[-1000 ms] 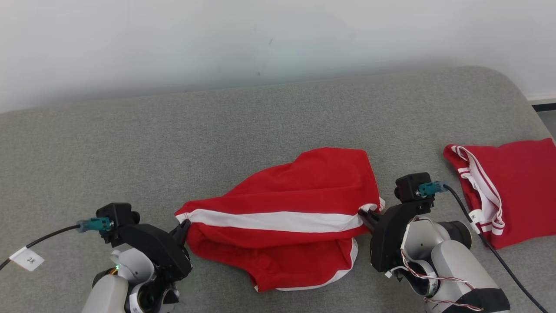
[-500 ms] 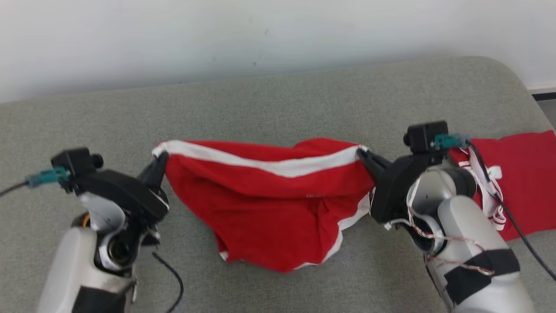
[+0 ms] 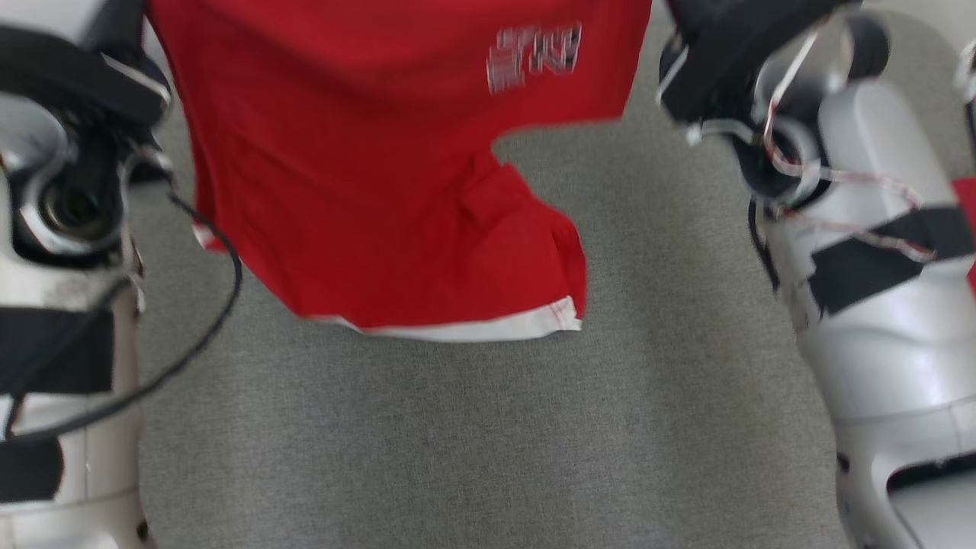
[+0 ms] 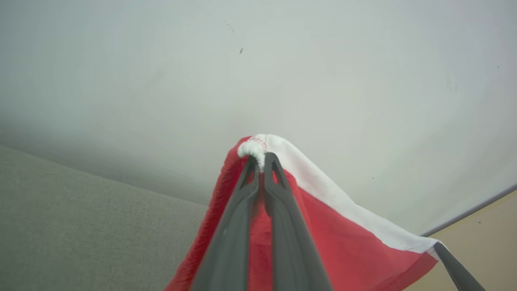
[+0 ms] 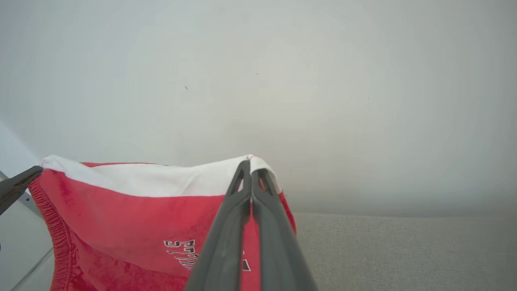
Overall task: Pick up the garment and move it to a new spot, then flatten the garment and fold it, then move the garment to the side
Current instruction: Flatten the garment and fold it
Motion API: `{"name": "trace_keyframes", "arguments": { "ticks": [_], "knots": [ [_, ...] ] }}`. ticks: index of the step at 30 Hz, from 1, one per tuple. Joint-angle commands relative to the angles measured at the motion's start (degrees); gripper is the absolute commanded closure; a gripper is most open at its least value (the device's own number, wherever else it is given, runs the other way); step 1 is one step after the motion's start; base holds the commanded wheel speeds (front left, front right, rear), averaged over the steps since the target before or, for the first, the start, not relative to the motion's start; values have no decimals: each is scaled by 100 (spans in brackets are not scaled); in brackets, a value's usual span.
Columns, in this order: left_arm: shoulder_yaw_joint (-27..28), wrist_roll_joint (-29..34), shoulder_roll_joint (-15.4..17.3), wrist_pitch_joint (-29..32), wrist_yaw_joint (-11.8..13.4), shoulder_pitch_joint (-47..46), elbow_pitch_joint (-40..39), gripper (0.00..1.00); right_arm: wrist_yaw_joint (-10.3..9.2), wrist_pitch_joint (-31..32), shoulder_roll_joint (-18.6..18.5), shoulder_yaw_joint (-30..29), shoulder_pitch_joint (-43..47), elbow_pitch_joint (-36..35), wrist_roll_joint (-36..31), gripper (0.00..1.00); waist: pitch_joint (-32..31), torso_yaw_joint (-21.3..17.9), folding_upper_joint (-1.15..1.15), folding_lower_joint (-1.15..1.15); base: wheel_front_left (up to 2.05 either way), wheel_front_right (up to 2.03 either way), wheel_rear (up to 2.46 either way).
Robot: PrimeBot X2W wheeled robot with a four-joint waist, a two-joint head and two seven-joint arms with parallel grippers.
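The grey upholstered cushion (image 3: 473, 442) is the work surface and the reference for all positions below. A pale wall (image 4: 282, 60) rises behind the cushion.

The garment, a pair of red shorts (image 3: 366, 191), hangs in the air above the cushion. No part of it appears to touch the fabric surface. It is spread by one side between the two arms, and its other side drapes down toward the cushion.

The left gripper (image 4: 261, 157) is clamped on the waist end of the white side stripe, well above the cushion. The right gripper (image 5: 250, 163) is clamped on the opposite end at about the same height. On each gripper the two dark fingers are pressed together with the cloth pinched between the tips. The side stripe runs nearly taut between the two grips.

Another white side stripe edges the lower side, the part nearest the cushion. Printed lettering (image 3: 534, 57) sits on the front panel, near the right grip.

Task status, judged from this state:
1. Pick-up: complete.
2. Transfer to a new spot: in progress.
3. Laying down and flattening: not yet done.
4. Folding: not yet done.
5. Moving aside: not yet done.
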Motion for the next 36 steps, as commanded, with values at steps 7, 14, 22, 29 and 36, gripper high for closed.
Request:
{"name": "trace_keyframes", "arguments": {
  "ticks": [7,14,22,29,36],
  "knots": [
    [293,-162,-125,-631,-2,-1490,67,100,-15,-1269,-110,-27,-1693,545,-519,100,1093,-43,-1,-1,0,0,0],
    [419,-280,-138,-1105,-304,-2397,177,100,-15,-2520,-255,-159,-2753,999,-972,100,1224,-60,-1,-1,0,0,0],
    [35,-411,-88,-1617,-619,-2162,185,100,-15,-2980,-354,-85,-3056,1648,-1339,100,1383,-39,-1,-1,0,0,0],
    [-735,-904,96,-1893,-617,-1020,-46,100,-15,-3019,-486,721,-2187,1862,-948,100,1296,-4,-1,-1,0,0,0],
    [-1450,-1489,235,-2348,-618,269,-519,100,-15,-2876,-1018,1487,-933,1304,-204,100,749,133,-1,-1,0,0,0]
  ]
}}
